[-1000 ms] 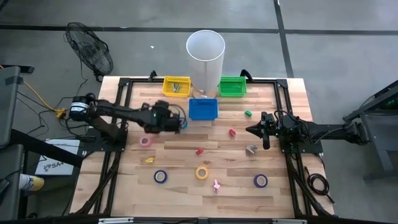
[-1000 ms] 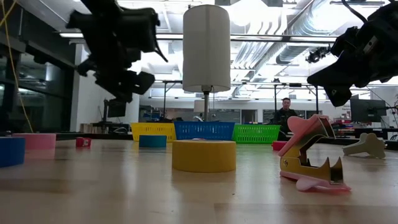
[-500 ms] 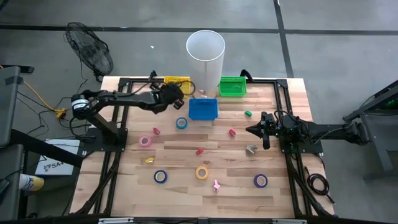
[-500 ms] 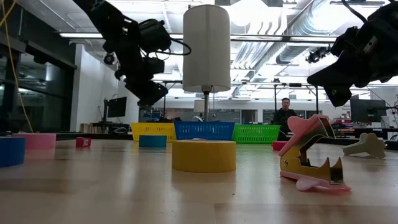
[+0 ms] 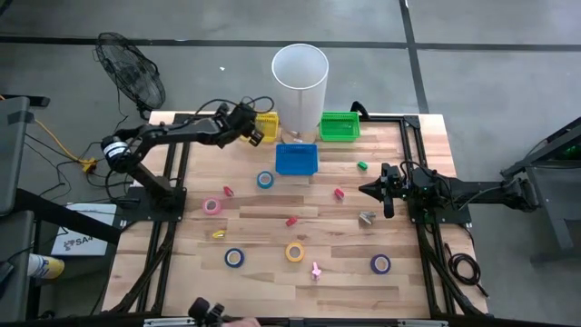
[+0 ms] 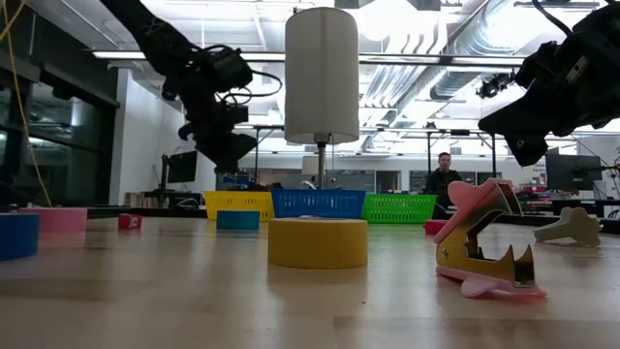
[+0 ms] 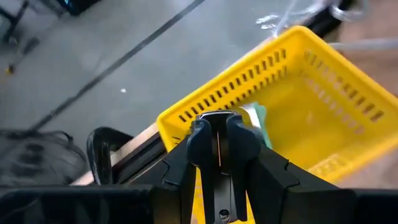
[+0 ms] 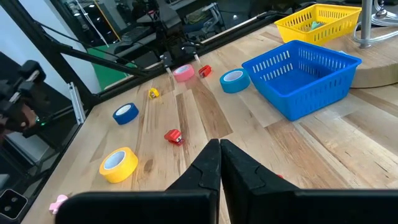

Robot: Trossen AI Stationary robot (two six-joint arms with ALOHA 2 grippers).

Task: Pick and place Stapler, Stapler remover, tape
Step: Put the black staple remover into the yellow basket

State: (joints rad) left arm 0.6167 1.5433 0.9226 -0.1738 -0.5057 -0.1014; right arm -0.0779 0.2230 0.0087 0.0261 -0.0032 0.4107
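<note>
Over the yellow basket (image 5: pixel 264 124), the left gripper (image 5: pixel 245 121) had swung up from mid-table, its jaws clenched on a small grey stapler remover (image 7: pixel 219 118) directly above the basket's inside. Release looked next. Right gripper (image 5: pixel 388 193) waited, clamped empty, beside the grey stapler (image 5: pixel 367 218).

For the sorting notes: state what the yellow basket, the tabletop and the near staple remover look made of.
Yellow basket: looks like moulded plastic, glossy, with slotted lattice walls.
Tabletop: wood, apparently butcher-block, with visible plank seams and grain and a smooth pale finish.
Staple remover: pink grips that look plastic over brassy, shiny claws that are probably metal.
</note>
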